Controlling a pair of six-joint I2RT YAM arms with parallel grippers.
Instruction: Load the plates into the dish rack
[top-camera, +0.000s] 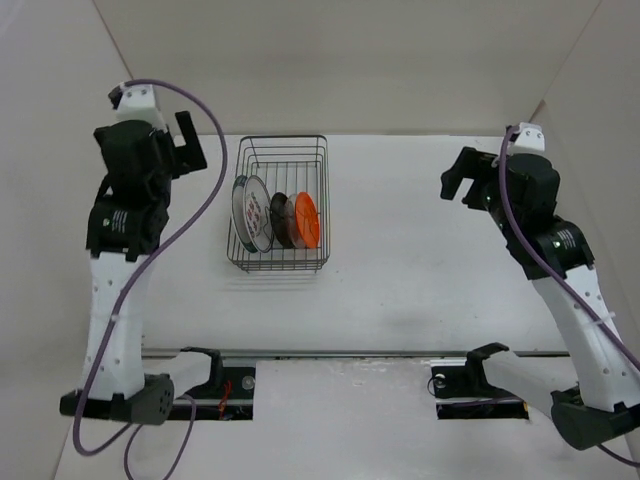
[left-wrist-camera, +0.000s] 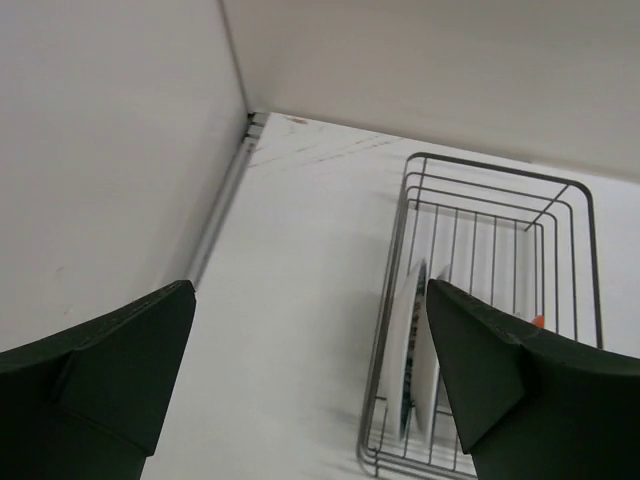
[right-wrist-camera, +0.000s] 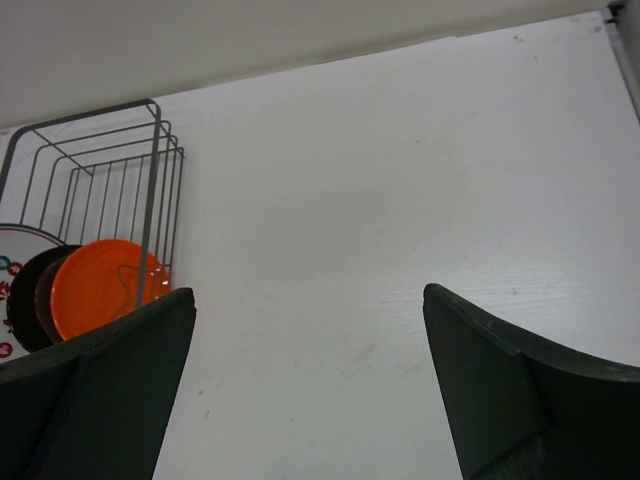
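1. The left fingers (left-wrist-camera: 120, 360) are spread wide and hold nothing. They hang over the desk (top-camera: 420, 270) just left of the dish rack (top-camera: 284, 137), which sits upper centre in the top view.
2. The right fingers (right-wrist-camera: 520, 380) are equally wide and empty, far right in the top view and well apart from the rack.
3. Standing on edge in the rack's lower half are a white plate with dark patterned rim (top-camera: 250, 212), a black plate (top-camera: 279, 218) and an orange plate (top-camera: 306, 220). The right wrist view catches a white plate with red characters (right-wrist-camera: 8, 275) at its left edge. I cannot make out a clear glass one.
4. No plate lies on the desk, so loading looks finished and the step is probably backing off.
5. Draw the left fingers up and leftward, clear of the wire wall, so the upright plates are not jolted. Check for the glass plate.
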